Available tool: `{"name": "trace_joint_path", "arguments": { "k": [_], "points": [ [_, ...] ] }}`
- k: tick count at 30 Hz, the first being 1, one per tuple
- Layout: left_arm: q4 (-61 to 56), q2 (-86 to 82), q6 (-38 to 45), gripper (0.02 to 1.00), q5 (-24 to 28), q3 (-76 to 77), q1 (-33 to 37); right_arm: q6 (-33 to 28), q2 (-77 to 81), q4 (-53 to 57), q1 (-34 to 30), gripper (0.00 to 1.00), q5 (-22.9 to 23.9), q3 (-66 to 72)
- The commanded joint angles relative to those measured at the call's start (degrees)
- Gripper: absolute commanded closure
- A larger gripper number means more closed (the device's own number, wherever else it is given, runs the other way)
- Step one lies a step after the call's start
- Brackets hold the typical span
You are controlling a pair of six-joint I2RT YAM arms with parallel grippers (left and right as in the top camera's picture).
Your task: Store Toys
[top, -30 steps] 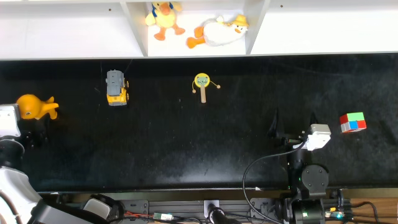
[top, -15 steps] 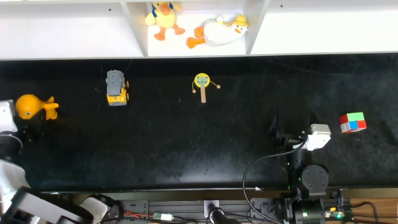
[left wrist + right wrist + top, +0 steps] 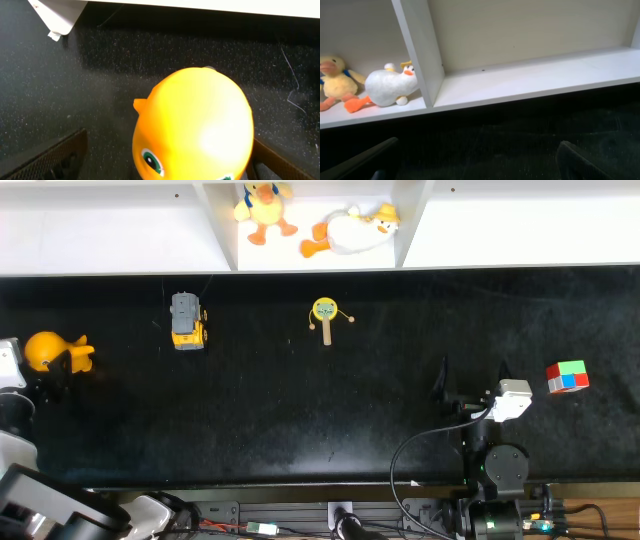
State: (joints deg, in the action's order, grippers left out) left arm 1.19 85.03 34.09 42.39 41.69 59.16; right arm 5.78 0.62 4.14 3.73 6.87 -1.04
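Left wrist view: the orange toy whale sits on the black table [image 3: 75, 75], between the two fingers of the left gripper [image 3: 170, 145]. The fingers are spread wide. One finger [image 3: 50, 157] stands clearly apart from the toy, and the other is just beside it (whether it touches, I cannot tell). The whale is not clamped. A white corner of the shelf [image 3: 55, 12] stands behind it.

Right wrist view: the right gripper [image 3: 479, 150] is also wide open and holds nothing. It faces the shelf, where a yellow plush duck [image 3: 335, 77] and a white plush goose [image 3: 390, 87] lie side by side in one compartment.

Top view: the orange toy whale is at the far left of the table, with the left gripper at it. A toy truck [image 3: 187, 320] stands further to the right, and a small rattle [image 3: 326, 315] lies near the middle, both close to the shelf. A coloured cube [image 3: 567, 376] lies at the right side, near the right gripper. The two plush toys are in the middle compartment of the shelf.
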Motion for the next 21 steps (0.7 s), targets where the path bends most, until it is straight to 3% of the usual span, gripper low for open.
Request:
{"name": "trace_joint_path", "arguments": {
  "k": [1, 4, 8, 15, 17, 21],
  "points": [
    [-1.2, 1.4, -1.6, 0.018, -0.1, -0.2, -1.7, 0.2, -0.4, -0.3, -0.3, 0.005, 0.1, 0.8],
    [-2.3, 1.8, -1.7, 0.018, -0.3, -0.2, -2.6, 0.2, -0.4, -0.3, -0.3, 0.007, 0.1, 0.8],
    [-3.0, 2.0, -5.1, 0.018, -4.4, -0.2, -3.0, 0.2, -0.4, -0.3, -0.3, 0.005, 0.1, 0.8],
    [-3.1, 2.2, -5.0, 0.034, -5.0, -0.2, -3.0, 0.2, -0.4, -0.3, -0.3, 0.005, 0.1, 0.8],
    [-3.1, 2.2, -5.0, 0.106, -5.0, -0.2, -3.0, 0.2, -0.4, -0.3, -0.3, 0.007, 0.1, 0.8],
    [-3.1, 2.2, -5.0, 0.476, -4.9, -0.2, -3.0, 0.2, -0.4, -0.3, -0.3, 0.007, 0.1, 0.8]
  ]
}}
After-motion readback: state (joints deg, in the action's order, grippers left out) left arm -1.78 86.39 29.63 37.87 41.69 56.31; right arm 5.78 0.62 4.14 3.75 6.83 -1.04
